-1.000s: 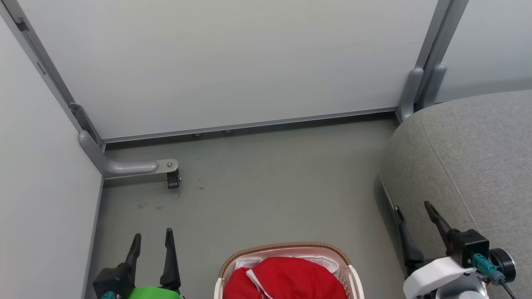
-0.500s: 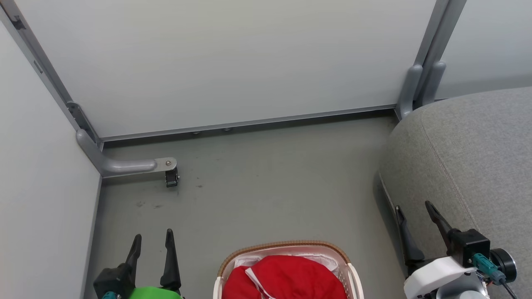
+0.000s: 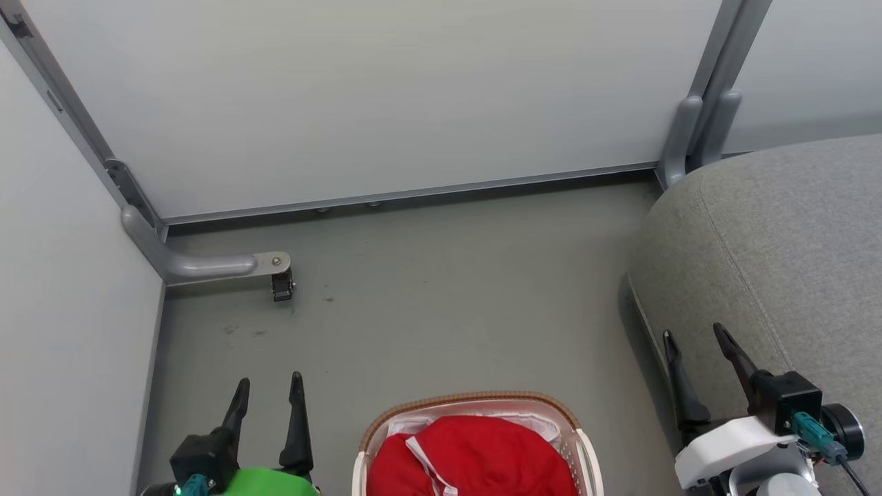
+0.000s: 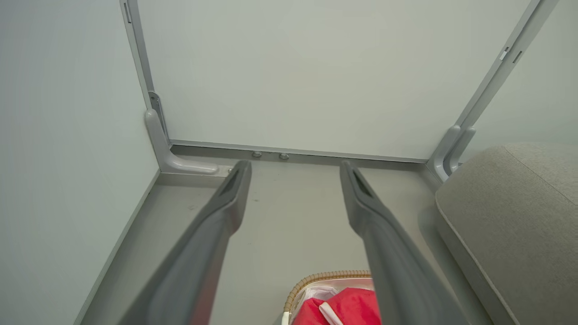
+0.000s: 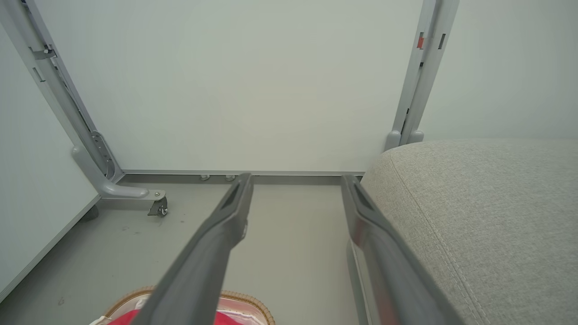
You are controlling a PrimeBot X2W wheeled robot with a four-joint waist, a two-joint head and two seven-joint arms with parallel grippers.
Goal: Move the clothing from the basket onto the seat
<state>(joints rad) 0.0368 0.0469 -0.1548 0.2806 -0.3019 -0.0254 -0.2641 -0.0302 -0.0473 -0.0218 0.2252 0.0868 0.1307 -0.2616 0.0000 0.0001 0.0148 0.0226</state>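
With jaws spread empty on my left gripper [image 3: 269, 380] and right gripper [image 3: 691, 331], I judge the clothing [image 3: 482, 456] in the basket [image 3: 475, 400] soft, light, best pinched at its heaped top.

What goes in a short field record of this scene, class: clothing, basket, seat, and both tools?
clothing: red, with a white strip; heaped in the basket
basket: on the floor, left of the seat
seat: grey; no garment on its visible part
left tool: open, holding nothing, left of the basket
right tool: open, holding nothing, by the seat's edge
progress: nothing moved yet
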